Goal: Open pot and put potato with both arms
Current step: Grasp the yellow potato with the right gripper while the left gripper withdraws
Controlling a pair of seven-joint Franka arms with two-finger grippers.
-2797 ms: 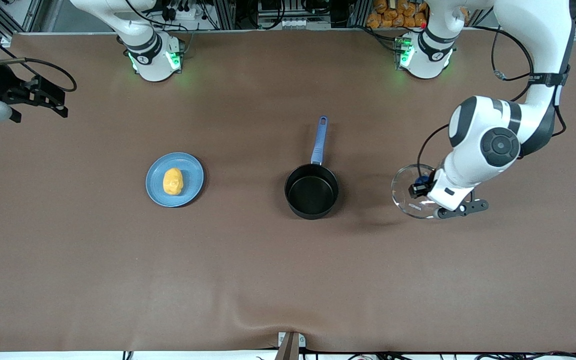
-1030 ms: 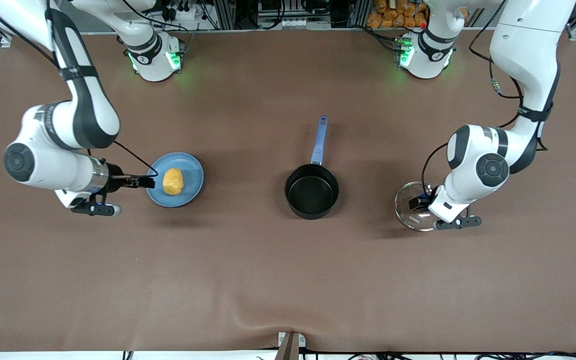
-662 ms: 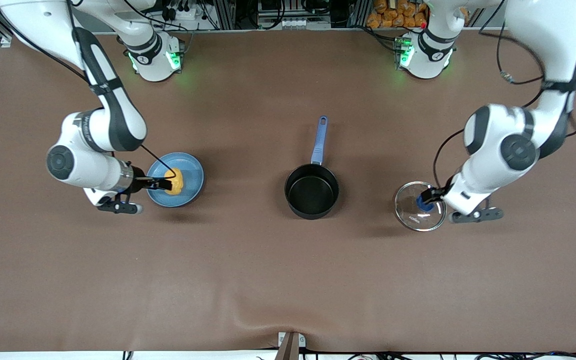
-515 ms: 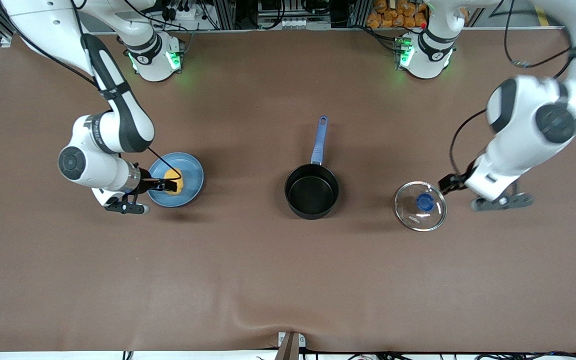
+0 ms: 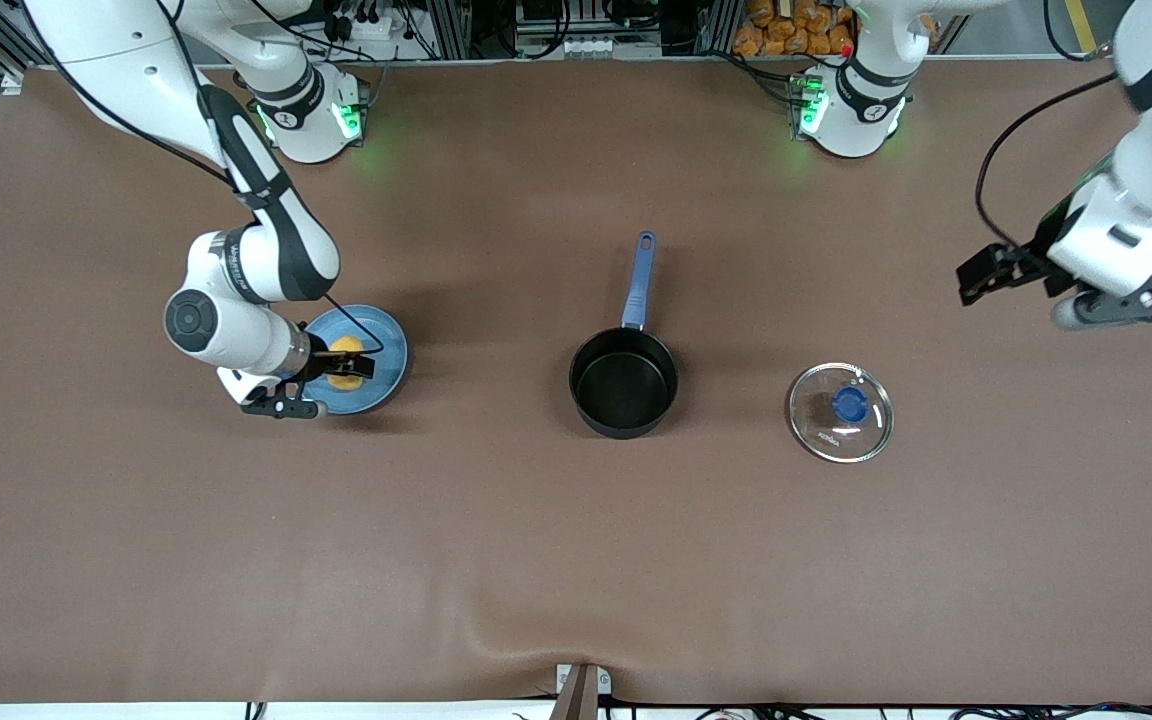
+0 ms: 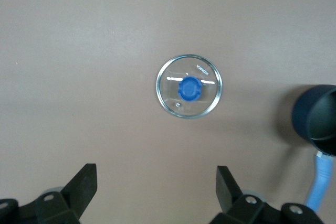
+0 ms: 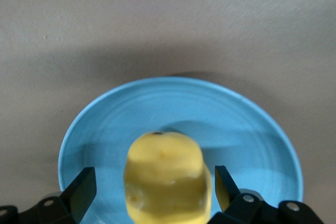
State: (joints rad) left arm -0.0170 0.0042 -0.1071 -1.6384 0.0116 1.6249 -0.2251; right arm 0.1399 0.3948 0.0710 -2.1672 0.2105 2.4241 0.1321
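Observation:
The black pot stands uncovered mid-table, its blue handle pointing toward the robots' bases; its edge also shows in the left wrist view. The yellow potato lies on a blue plate toward the right arm's end. My right gripper is low over the plate and open, one finger on each side of the potato with small gaps. My left gripper is open and empty, up in the air over bare table.
A round glass lid with a blue knob lies flat on the table beside the pot, toward the left arm's end. The brown table cover has a raised wrinkle near the front camera's edge.
My right gripper moved in over the plate until its fingers straddled the potato. My left gripper left the lid on the table and lifted away toward its own end.

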